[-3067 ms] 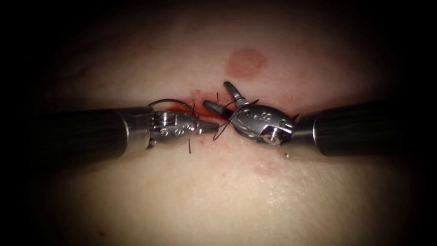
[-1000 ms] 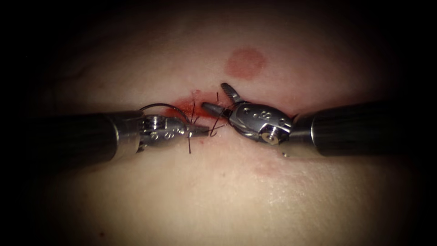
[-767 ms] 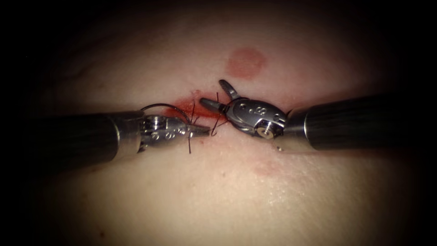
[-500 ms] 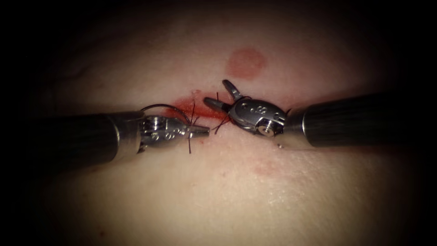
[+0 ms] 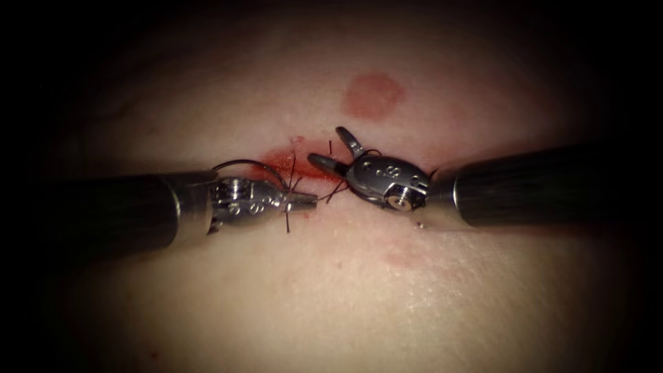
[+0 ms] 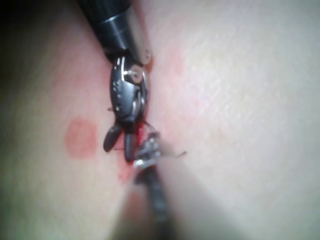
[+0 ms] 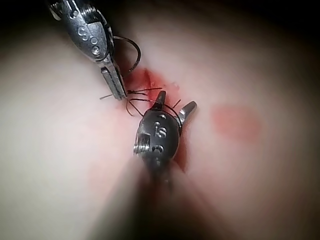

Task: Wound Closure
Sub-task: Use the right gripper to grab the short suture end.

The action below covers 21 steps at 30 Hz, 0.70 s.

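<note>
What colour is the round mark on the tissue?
The round mark is reddish pink, clearest in the endoscope view.

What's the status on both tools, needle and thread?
Left tool shut on thread. Right tool open, holding nothing, thread around it. Needle lies by the cut, left side.

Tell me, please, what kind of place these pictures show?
Probably a surgical training bench, not an operating room. A pale slab of pork tissue carries a short cut wet with red fluid, and two thin metal needle-driver tools work dark thread over it.
</note>
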Tool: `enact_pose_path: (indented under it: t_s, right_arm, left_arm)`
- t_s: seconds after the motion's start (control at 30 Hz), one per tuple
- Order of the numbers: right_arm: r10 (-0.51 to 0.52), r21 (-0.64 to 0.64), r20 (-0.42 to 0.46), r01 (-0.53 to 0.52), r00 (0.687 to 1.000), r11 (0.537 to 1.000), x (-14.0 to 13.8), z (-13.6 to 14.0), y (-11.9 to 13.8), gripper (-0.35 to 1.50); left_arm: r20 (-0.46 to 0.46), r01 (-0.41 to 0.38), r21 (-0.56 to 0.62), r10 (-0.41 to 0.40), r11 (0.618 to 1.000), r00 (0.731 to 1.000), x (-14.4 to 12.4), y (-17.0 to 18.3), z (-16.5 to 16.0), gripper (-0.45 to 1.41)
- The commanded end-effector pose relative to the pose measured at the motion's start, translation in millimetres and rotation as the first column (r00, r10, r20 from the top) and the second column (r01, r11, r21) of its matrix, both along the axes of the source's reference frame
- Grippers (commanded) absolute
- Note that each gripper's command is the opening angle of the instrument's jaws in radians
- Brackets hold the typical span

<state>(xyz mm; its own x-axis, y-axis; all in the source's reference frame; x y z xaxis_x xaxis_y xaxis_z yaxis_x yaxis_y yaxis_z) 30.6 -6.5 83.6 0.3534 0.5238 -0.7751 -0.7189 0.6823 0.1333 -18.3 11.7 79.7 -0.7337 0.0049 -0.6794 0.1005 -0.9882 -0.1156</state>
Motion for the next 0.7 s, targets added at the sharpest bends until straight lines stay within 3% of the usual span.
enact_pose_path:
  t_s: [0.03, 0.13, 0.17, 0.2, 0.27, 0.7]
  right_arm:
    - [-0.001, 0.009, -0.005, 0.001, 1.0, 1.0, 0.6, 0.8, -0.6, 0.84]
    - [-0.001, 0.012, -0.011, 0.001, 1.0, 1.0, 0.7, 1.0, -0.4, 0.59]
    - [-0.005, 0.012, -0.015, 0.005, 1.0, 1.0, 0.6, 1.2, -0.2, 0.31]
    - [-0.007, 0.018, -0.021, 0.007, 1.0, 1.0, 0.6, 1.3, -0.2, 0.2]
    - [-0.016, 0.034, -0.028, 0.017, 0.999, 0.999, 0.5, 1.6, -0.2, -0.33]
    - [0.008, 0.049, -0.02, -0.007, 1.0, 0.999, -1.4, -1.2, 0.0, -0.35]
  left_arm:
    - [0.001, -0.001, 0.001, 0.001, 1.0, 1.0, -0.6, -0.2, 0.7, -0.45]
    - [0.001, -0.001, 0.0, 0.001, 1.0, 1.0, -0.6, -0.3, 0.7, -0.45]
    - [0.001, -0.001, 0.0, 0.001, 1.0, 1.0, -0.6, -0.3, 0.7, -0.45]
    - [0.001, -0.001, 0.0, 0.001, 1.0, 1.0, -0.6, -0.3, 0.7, -0.45]
    - [0.001, -0.001, 0.0, 0.001, 1.0, 1.0, -0.6, -0.3, 0.7, -0.45]
    - [0.003, -0.002, 0.009, 0.002, 1.0, 1.0, -0.2, 0.5, 0.8, -0.45]
